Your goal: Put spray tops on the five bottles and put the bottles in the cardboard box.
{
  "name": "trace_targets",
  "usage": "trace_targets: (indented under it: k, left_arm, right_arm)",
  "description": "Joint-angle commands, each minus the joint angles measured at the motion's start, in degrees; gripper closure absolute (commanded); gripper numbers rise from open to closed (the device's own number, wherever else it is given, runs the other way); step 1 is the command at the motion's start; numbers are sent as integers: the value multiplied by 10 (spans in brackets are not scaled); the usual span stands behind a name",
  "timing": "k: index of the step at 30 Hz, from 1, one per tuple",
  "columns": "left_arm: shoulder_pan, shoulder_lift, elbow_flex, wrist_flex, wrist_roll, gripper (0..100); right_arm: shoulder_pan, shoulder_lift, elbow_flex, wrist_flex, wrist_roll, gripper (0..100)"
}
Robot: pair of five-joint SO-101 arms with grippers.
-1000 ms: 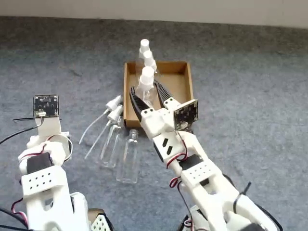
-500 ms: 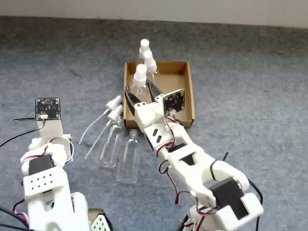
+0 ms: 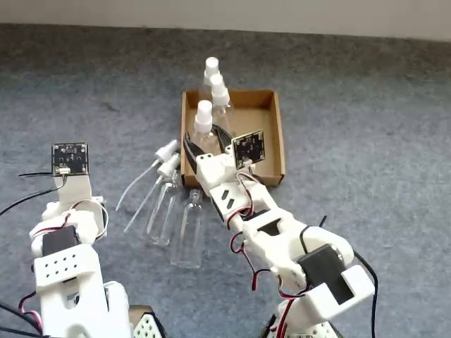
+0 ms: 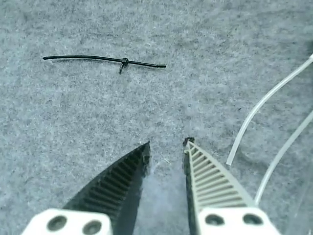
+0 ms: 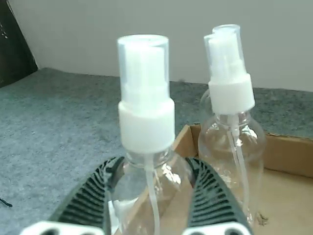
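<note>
My right gripper (image 3: pixel 208 143) is shut on a clear bottle (image 3: pixel 205 134) with a white spray top, held upright at the left side of the cardboard box (image 3: pixel 279 141). The wrist view has its fingers on both sides of that bottle (image 5: pixel 146 186). Two more topped bottles (image 3: pixel 220 93) (image 3: pixel 211 69) stand at the box's far left corner. Two topless bottles (image 3: pixel 163 205) (image 3: pixel 189 227) lie on the carpet by the box's near left corner, with two loose spray tops (image 3: pixel 168 158) beside their necks. My left gripper (image 4: pixel 166 144) hangs open over bare carpet.
Grey carpet covers the whole table. Two thin dip tubes (image 4: pixel 264 103) run across the carpet near my left gripper, and a black cable tie (image 4: pixel 105 59) lies farther off. The right half of the box floor (image 3: pixel 257 130) is bare.
My right gripper stayed shut on the topped bottle and carried it down and a little left, toward the box's left wall. The left arm hardly moved.
</note>
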Motion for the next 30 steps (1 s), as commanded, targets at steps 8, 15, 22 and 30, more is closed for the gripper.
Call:
trace_targets:
  k: [8,15,22,30]
  left_arm:
    - [9,-7,-2,-11,-5,888]
    - [9,-7,-2,-11,-5,888]
    - [9,-7,-2,-11,-5,888]
    - [9,-7,-2,-11,-5,888]
  right_arm:
    - [-10,-4,9,-15,65,929]
    - [-10,-4,9,-15,64,854]
    - [-9,-7,10,-15,64,848]
    - [-10,-8,35,-15,65,698]
